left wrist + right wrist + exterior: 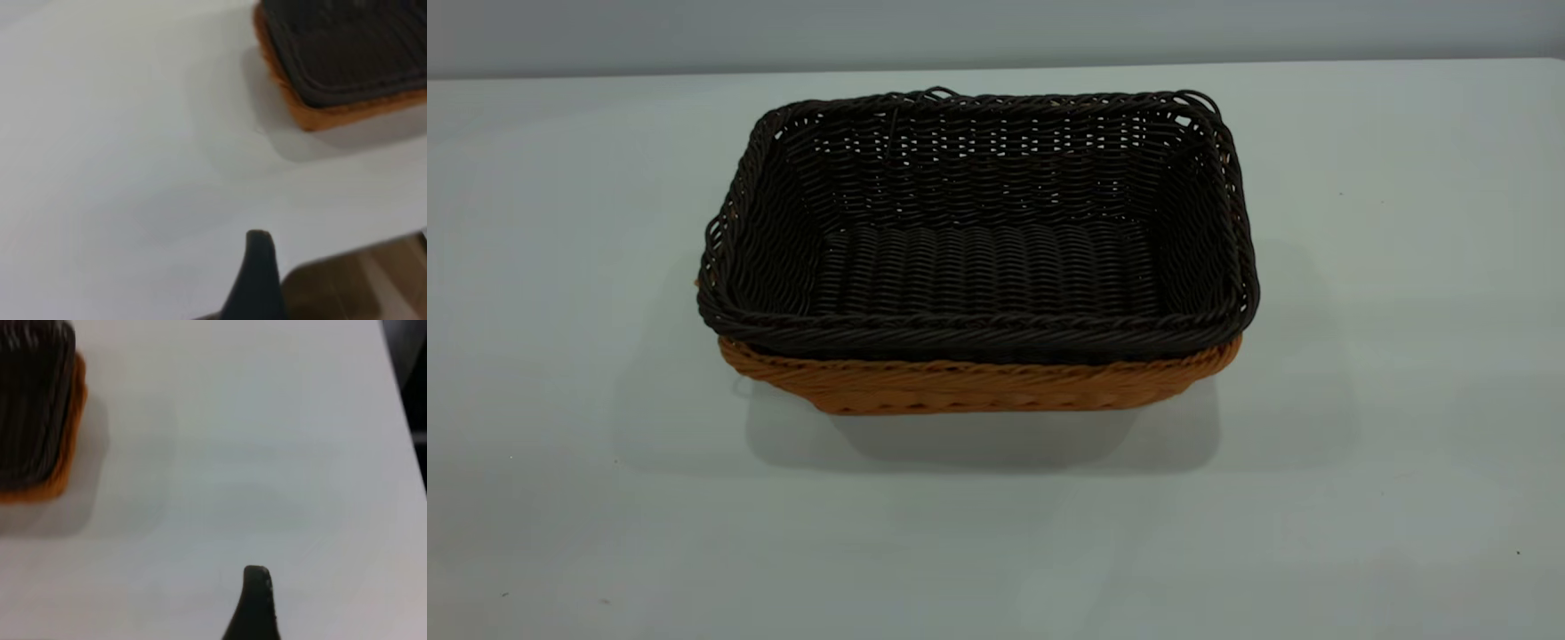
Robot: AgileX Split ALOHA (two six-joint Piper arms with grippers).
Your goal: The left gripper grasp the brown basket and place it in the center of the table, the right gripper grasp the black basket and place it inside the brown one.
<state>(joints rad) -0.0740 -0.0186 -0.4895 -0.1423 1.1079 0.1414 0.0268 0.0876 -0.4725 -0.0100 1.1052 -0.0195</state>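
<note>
The black basket [978, 222] is sitting snugly inside the brown basket [978, 387], mid-table [560, 267], so the job looks done. Both grippers are hanging well away (their fingers' grip I cannot tell), holding nothing.

The black basket [978, 231] is very dark brown-black throughout, woven in fine horizontal wicker rows with a braided rim; pale light shows through the open weave of its far wall. The brown basket [978, 387], visible just below the black basket's rim, is orange-tan with matching woven rows. The table [569, 267] around the baskets is plain, unpatterned white-grey.
</note>
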